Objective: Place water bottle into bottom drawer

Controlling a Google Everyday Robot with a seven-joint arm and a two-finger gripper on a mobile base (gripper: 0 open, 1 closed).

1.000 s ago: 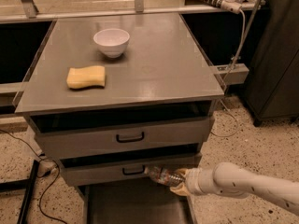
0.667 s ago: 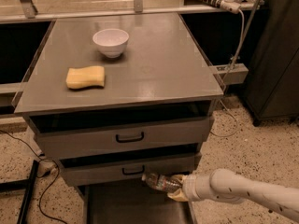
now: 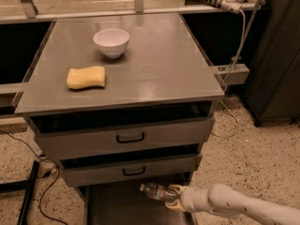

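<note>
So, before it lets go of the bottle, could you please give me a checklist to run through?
1. The bottom drawer is pulled open: ok.
2. The water bottle is gripped by the claw, lying sideways: ok.
3. Bottle over the drawer's floor, not its walls: ok.
4. Height above that floor low enough to release: cannot tell.
5. Cap clear of the drawer front above: cannot tell.

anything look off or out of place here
Nothing stands out. The bowl sits upright and the sponge lies flat on the cabinet top. The end effector, low at the front, holds the water bottle on its side over the open bottom drawer.
</note>
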